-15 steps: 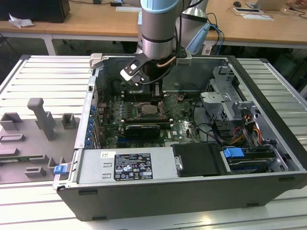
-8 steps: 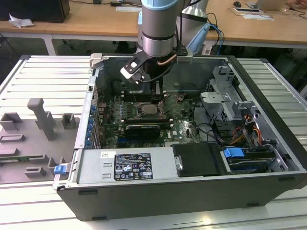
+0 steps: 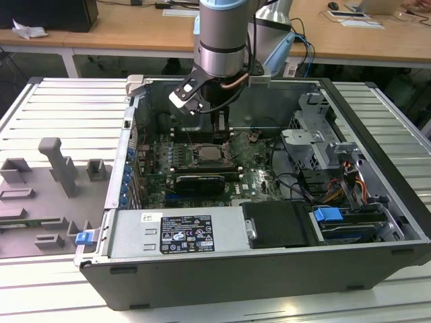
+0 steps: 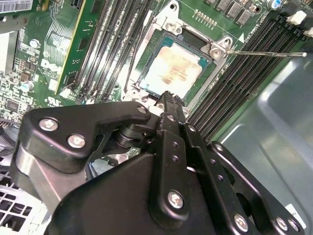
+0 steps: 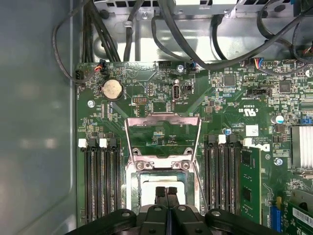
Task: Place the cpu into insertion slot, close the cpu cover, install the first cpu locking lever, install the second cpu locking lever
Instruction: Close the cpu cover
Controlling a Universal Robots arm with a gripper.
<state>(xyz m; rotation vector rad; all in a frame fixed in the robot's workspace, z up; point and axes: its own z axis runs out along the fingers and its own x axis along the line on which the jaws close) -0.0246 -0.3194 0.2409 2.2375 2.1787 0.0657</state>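
The cpu (image 4: 172, 72) lies flat in the insertion slot (image 4: 146, 46) with its pale metal face up; in the first wrist view the cpu (image 5: 152, 181) shows just beyond my fingertips. The cpu cover (image 5: 163, 157) is swung open, and green board shows through its window. A thin locking lever (image 4: 264, 53) sticks out to one side, unlatched. My gripper (image 5: 166, 192) is shut with nothing between its fingers and hovers just over the chip's edge. In the exterior view the gripper (image 3: 219, 128) hangs above the slot (image 3: 210, 153) inside the open computer case.
Black memory slots (image 5: 100, 181) flank the socket on both sides. A memory module stands in front of it. Cables (image 5: 186, 44) run along the case wall, and drive cages (image 3: 316, 134) fill the exterior view's right. A grey fixture plate (image 3: 47, 195) lies outside the case.
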